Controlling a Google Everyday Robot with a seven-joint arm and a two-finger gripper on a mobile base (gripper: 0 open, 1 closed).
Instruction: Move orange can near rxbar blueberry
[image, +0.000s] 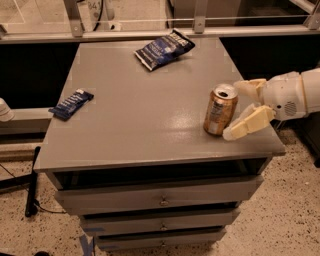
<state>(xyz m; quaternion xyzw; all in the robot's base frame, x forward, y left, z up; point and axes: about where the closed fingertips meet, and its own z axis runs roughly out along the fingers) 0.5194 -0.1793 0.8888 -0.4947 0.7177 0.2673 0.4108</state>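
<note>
Just beside the upright orange can (220, 111), the gripper's (236, 111) fingers (252, 122) stand spread

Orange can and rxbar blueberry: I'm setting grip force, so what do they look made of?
The orange can looks like thin metal: glossy golden side, silver top with an opening. The rxbar blueberry looks like a soft plastic-film wrapper, dark blue and lying flat, though that is less certain. The gripper sits at the right edge of the table, its open fingers beside the can.

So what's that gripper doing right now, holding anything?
Gripper: open, holding nothing, at the right side of the can.
</note>
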